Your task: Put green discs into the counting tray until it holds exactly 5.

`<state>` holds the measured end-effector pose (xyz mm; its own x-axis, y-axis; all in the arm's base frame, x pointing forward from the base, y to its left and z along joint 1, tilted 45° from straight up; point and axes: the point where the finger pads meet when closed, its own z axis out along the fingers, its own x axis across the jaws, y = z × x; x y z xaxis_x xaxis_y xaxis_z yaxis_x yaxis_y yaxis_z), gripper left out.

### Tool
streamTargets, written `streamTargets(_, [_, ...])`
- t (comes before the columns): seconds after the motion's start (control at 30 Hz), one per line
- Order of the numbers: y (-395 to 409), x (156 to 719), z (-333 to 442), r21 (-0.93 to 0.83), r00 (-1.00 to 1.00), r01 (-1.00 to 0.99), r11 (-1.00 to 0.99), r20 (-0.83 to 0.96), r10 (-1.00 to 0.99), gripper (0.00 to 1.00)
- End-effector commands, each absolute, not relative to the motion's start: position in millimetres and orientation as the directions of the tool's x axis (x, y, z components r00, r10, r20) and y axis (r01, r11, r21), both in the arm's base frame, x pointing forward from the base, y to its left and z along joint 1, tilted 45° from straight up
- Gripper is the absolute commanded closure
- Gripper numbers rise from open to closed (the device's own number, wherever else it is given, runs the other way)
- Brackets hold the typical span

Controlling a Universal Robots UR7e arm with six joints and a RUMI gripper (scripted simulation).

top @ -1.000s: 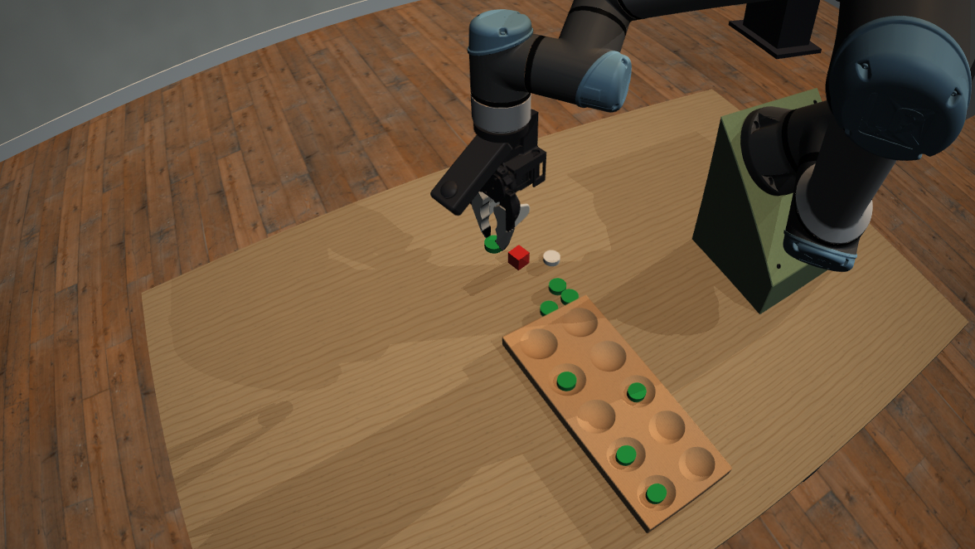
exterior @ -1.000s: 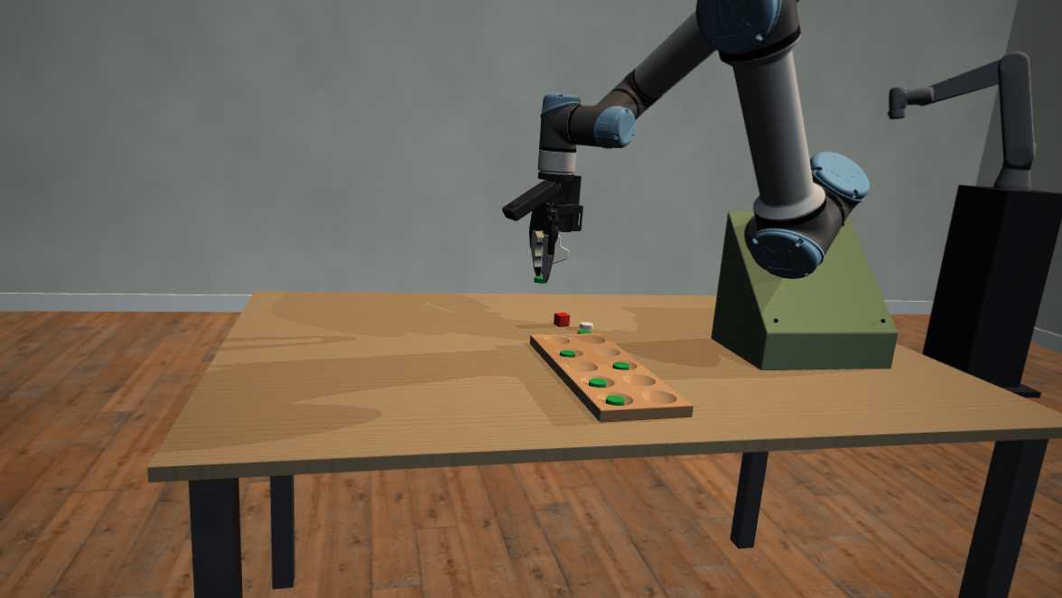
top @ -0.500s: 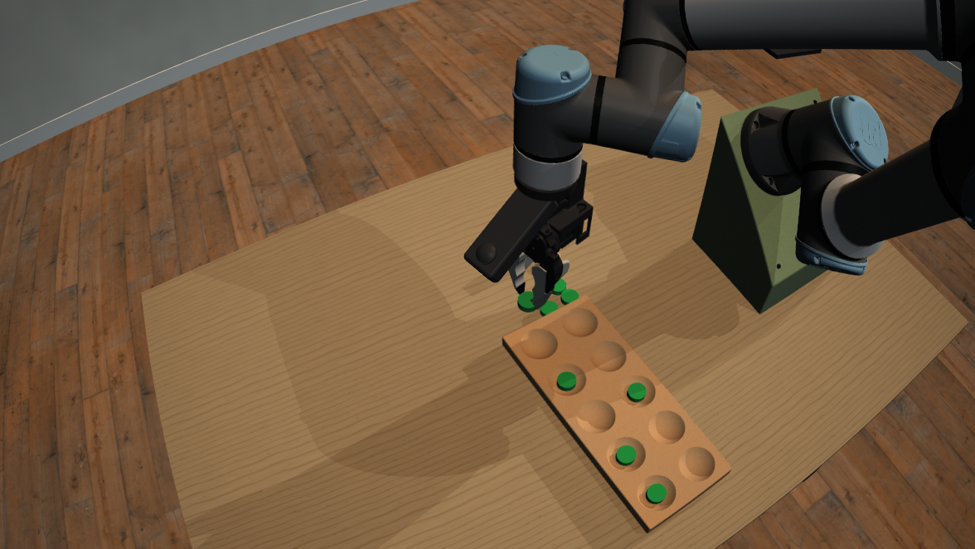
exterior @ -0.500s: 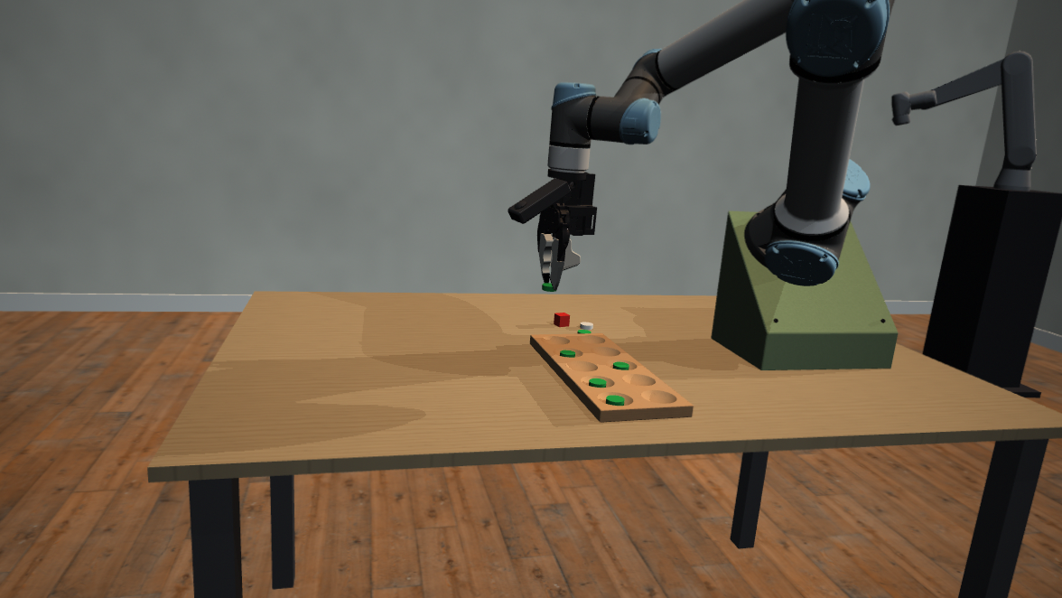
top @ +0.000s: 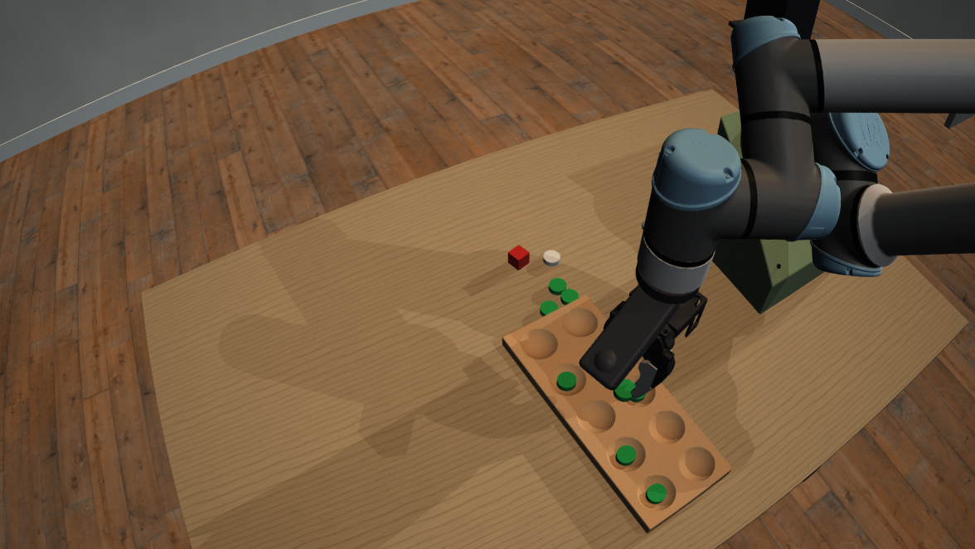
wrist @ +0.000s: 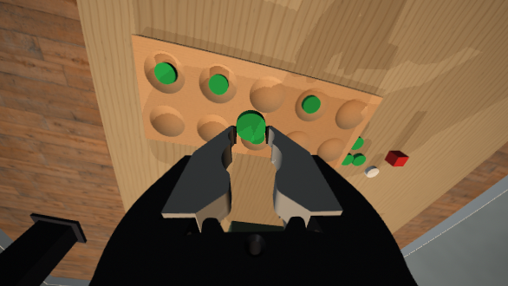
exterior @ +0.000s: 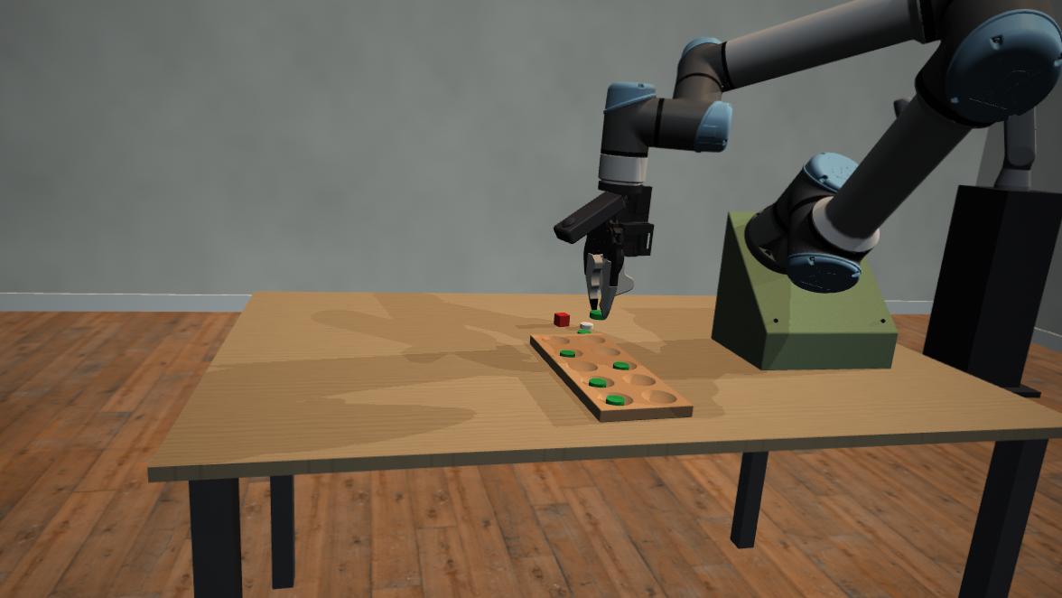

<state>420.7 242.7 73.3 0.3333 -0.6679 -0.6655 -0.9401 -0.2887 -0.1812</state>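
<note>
My gripper (top: 639, 386) is shut on a green disc (wrist: 250, 125) and holds it well above the wooden counting tray (top: 613, 409), which also shows in the side view (exterior: 609, 377). The held disc shows at the fingertips in the side view (exterior: 596, 313). Three green discs lie in pockets of the tray's left column (top: 566, 380) (top: 625, 454) (top: 656, 492). Another lies in a right-column pocket (exterior: 620, 365); in the wrist view the held disc mostly hides it. The other pockets in view are empty. Three loose green discs (top: 558, 296) lie on the table just beyond the tray's far end.
A red cube (top: 518, 257) and a white disc (top: 551, 257) sit on the table beyond the loose green discs. The arm's green base block (top: 763, 265) stands to the right of the tray.
</note>
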Motion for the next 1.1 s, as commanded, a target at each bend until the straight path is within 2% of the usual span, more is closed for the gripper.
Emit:
streamTargets(0.0, [264,402,102,-0.182,0.332,-0.941,-0.286,-0.665,-0.669,1.00])
streamTargets(0.43, [317,346,150,-0.185,0.335,-0.939,-0.289,-0.681,-0.651,1.00])
streamTargets(1.07, [325,341,150,-0.185,0.335,-0.939,-0.290,-0.682,-0.650,1.00])
